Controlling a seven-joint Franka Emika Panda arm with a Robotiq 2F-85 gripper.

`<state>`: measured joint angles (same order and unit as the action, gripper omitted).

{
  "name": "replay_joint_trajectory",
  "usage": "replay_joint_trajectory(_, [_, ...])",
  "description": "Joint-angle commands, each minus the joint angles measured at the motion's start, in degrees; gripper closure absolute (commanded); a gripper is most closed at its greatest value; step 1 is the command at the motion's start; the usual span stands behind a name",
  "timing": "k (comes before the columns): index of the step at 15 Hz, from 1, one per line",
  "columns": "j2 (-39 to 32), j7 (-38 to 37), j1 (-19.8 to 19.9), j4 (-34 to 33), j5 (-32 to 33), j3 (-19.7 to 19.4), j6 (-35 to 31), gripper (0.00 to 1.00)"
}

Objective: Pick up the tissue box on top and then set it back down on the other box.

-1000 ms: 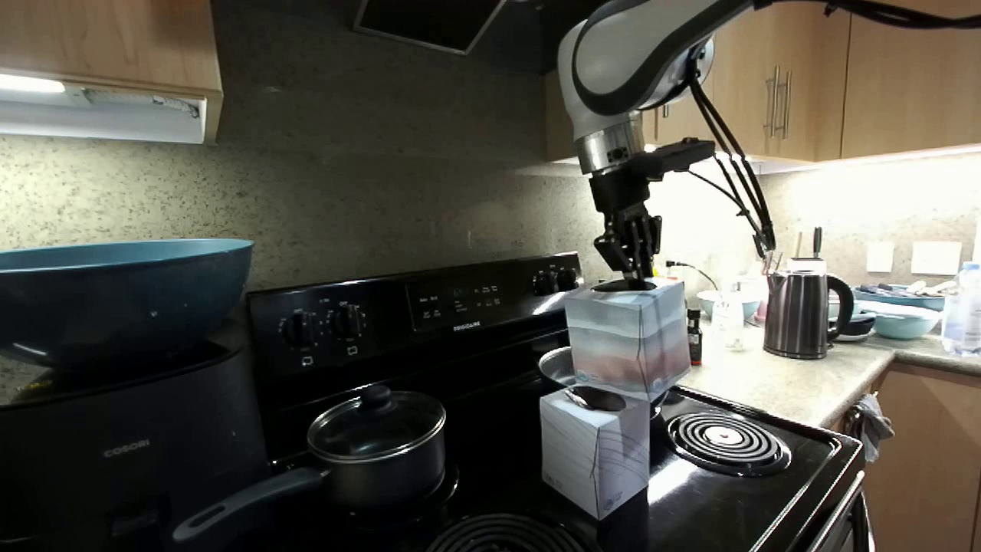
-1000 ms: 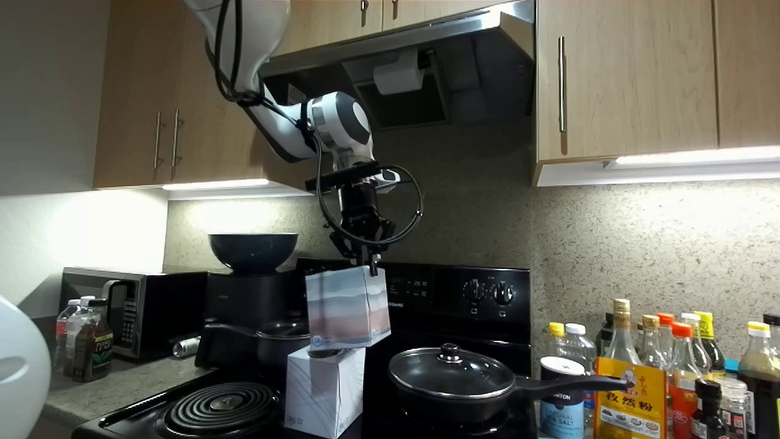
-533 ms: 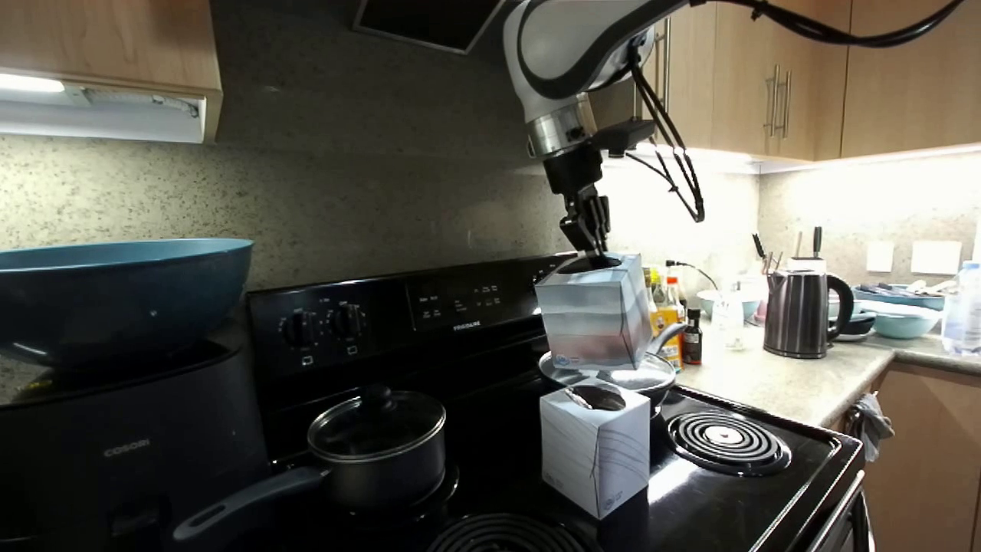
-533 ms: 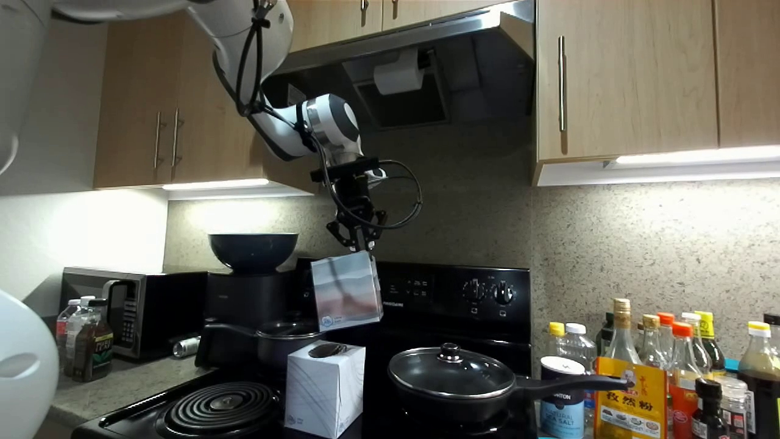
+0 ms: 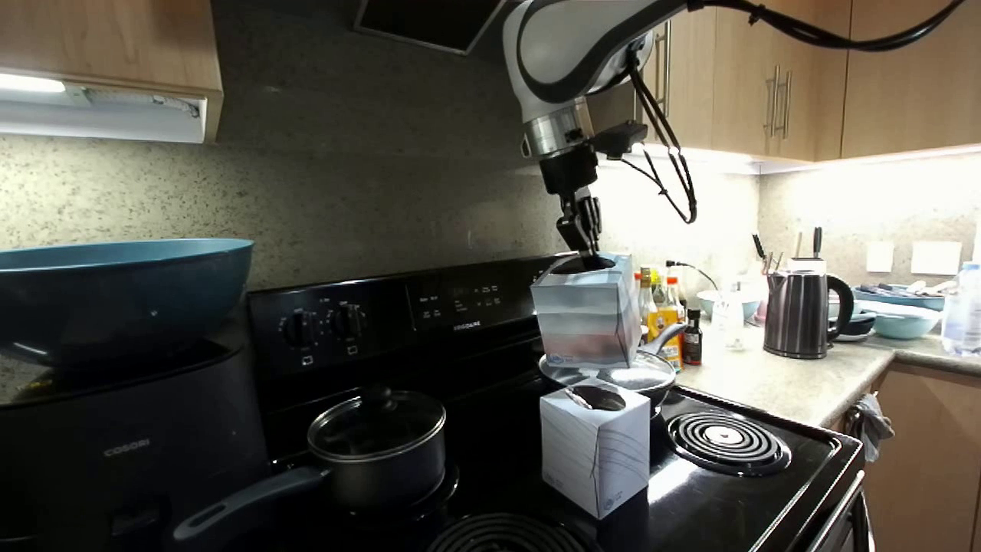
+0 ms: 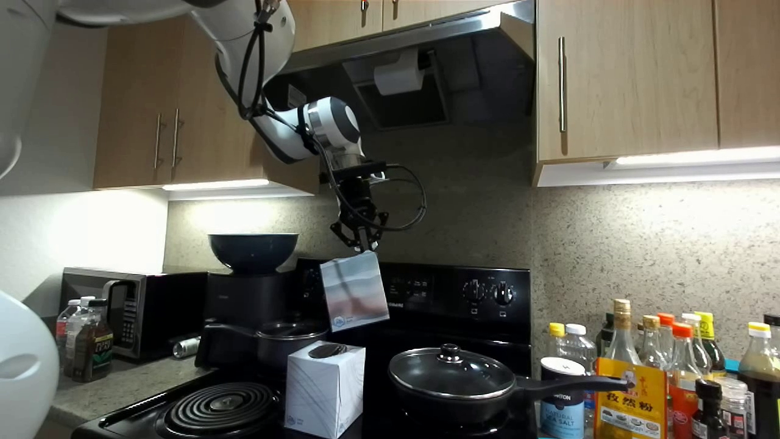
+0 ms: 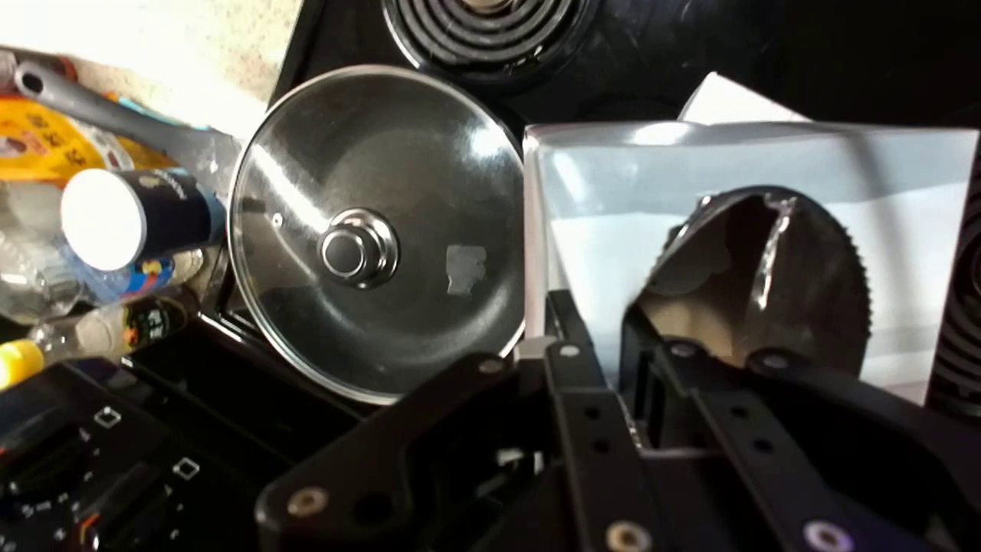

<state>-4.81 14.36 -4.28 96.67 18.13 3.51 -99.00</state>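
Jaws nearly together, the Robotiq gripper [image 7: 603, 318] holds the banded tissue box [image 6: 355, 292] tilted, clear above the whitish tissue box [image 6: 325, 390].

In an exterior view, the gripper [image 5: 589, 255] holds the banded box [image 5: 580, 316] by its top, slightly tilted, above the pale box [image 5: 594, 454], the 2 apart. Left of the pale box stands 1 pot [image 5: 383, 456]; behind the pale box, 1 pan [image 5: 642, 376]; right of it, 1 coil [image 5: 726, 441]; well right, 1 kettle [image 5: 795, 316].
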Motion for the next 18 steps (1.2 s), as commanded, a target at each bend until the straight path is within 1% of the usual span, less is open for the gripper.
replay_joint_trajectory(1, [-2.0,10.5,0.9,-1.8,1.7,-0.1,-5.7,0.97])
replay_joint_trajectory(3, [-3.3,16.3,1.2,-2.7,1.1,-0.1,-9.0,0.97])
replay_joint_trajectory(5, [-4.0,22.2,1.7,-3.2,-1.1,0.0,-12.1,0.97])
replay_joint_trajectory(6, [-3.0,16.3,1.0,-2.0,0.2,-0.1,-9.7,0.87])
replay_joint_trajectory(8, [-3.8,19.0,1.1,-2.6,0.1,-0.2,-11.0,0.87])
replay_joint_trajectory(10, [-4.1,19.5,1.1,-2.9,0.1,-0.2,-11.1,0.87])
replay_joint_trajectory(11, [-4.1,19.6,1.1,-2.9,0.1,-0.1,-11.1,0.97])
replay_joint_trajectory(12, [-3.2,25.2,1.7,-1.7,-1.7,0.4,-14.9,0.97])
replay_joint_trajectory(13, [-3.0,27.9,1.8,-1.3,-1.8,0.6,-17.0,0.97])
replay_joint_trajectory(14, [-3.1,30.3,1.9,-1.4,-2.3,0.7,-18.3,0.97])
replay_joint_trajectory(16, [-2.9,35.6,2.0,-1.3,-5.4,1.3,-20.7,0.97])
replay_joint_trajectory(18, [-2.7,40.9,2.3,-1.0,-11.2,1.7,-20.3,0.97])
